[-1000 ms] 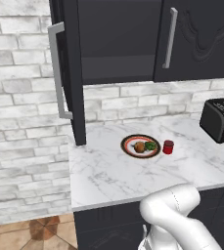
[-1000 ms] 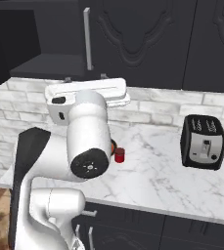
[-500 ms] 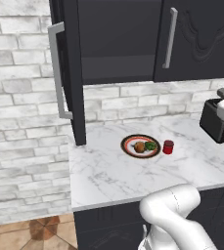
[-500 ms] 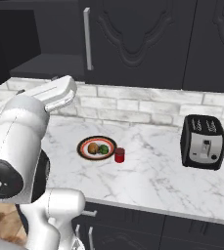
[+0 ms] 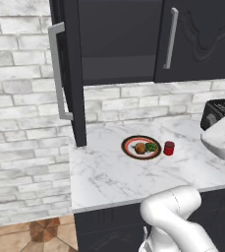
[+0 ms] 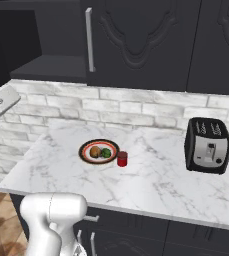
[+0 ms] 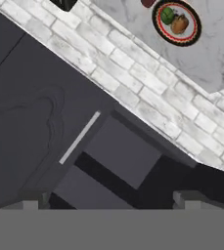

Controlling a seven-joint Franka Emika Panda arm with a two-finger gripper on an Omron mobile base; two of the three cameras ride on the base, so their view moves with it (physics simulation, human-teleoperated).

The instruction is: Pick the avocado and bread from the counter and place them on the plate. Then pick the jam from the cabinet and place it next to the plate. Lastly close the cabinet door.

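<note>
One plate [image 5: 141,147] on the counter [image 5: 109,172] holds one bread [image 5: 140,148] and one avocado [image 5: 152,146]; one jam [image 5: 169,148] stands just beside it. The gripper [image 7: 108,201], fingers apart and empty, faces the open cabinet [image 7: 118,161], food far beyond its tips.

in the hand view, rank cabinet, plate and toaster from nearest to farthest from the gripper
From the gripper, whose tips are spread wide:
1. cabinet: its open compartment lies straight ahead of the tips.
2. plate: on the counter, past the brick wall, at the view's upper right.
3. toaster: farther along the counter, cut by the top edge.
</note>
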